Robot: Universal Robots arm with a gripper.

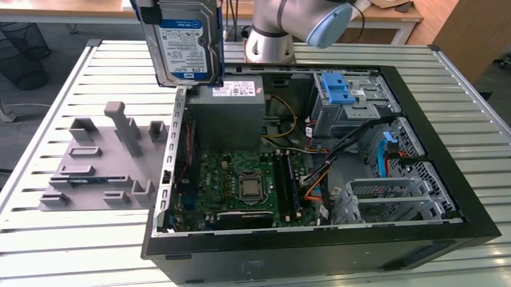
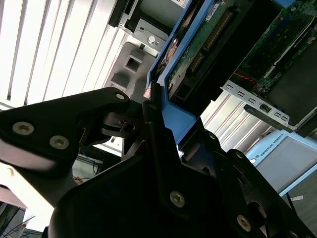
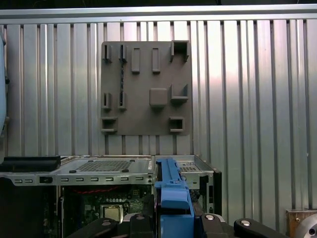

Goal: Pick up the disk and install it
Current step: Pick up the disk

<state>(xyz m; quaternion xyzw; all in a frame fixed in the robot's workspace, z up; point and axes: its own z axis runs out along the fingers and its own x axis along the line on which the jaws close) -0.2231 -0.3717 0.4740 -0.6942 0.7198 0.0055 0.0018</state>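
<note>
Pickup looks finished; installation has not begun. Going across the exterior view from its left, a grey fixture plate (image 1: 96,167) lies on the slatted desk (image 1: 48,251), at nine o'clock from the open computer case (image 1: 319,254). The disk (image 1: 188,45) hangs upright in the air at about eleven o'clock from the case. Its label faces the camera, and it sits above the power supply (image 1: 227,113), apparently clear of it. In the second wrist view the jaws are clamped on the disk's blue carrier frame (image 2: 173,106), with the green circuit board (image 2: 208,39) showing beyond. At one o'clock inside the case sits a blue latch piece (image 1: 339,89). At four o'clock a metal drive cage (image 1: 391,194) looks empty, as far as I can tell. The lift is made; seating the disk in the case is all left to do.
</note>
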